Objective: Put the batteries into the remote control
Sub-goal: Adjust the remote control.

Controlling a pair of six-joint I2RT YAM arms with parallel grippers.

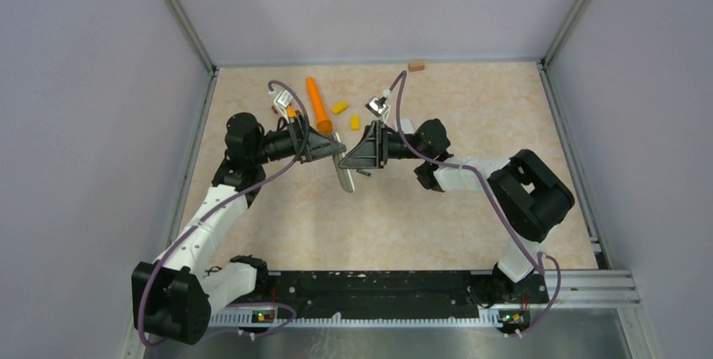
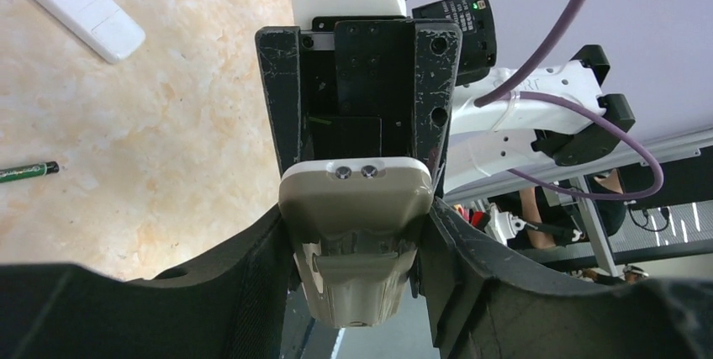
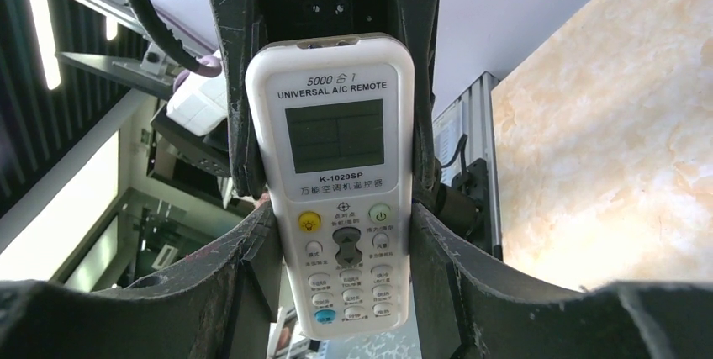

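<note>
The white remote control (image 1: 345, 174) is held in the air between both arms at the table's middle. My left gripper (image 1: 335, 153) is shut on its sides; the left wrist view shows its beige back (image 2: 353, 233) between my fingers (image 2: 252, 266). My right gripper (image 1: 360, 157) is shut on it too; the right wrist view shows its screen and buttons (image 3: 336, 132) between my fingers (image 3: 471, 275). A slim green-and-dark stick (image 2: 25, 171) lies on the table; I cannot tell whether it is a battery. No other batteries show.
An orange carrot-shaped thing (image 1: 318, 100) and yellow blocks (image 1: 340, 108) lie behind the grippers. A tan block (image 1: 416, 65) sits by the back wall. A white flat bar (image 2: 76, 2) lies on the table in the left wrist view.
</note>
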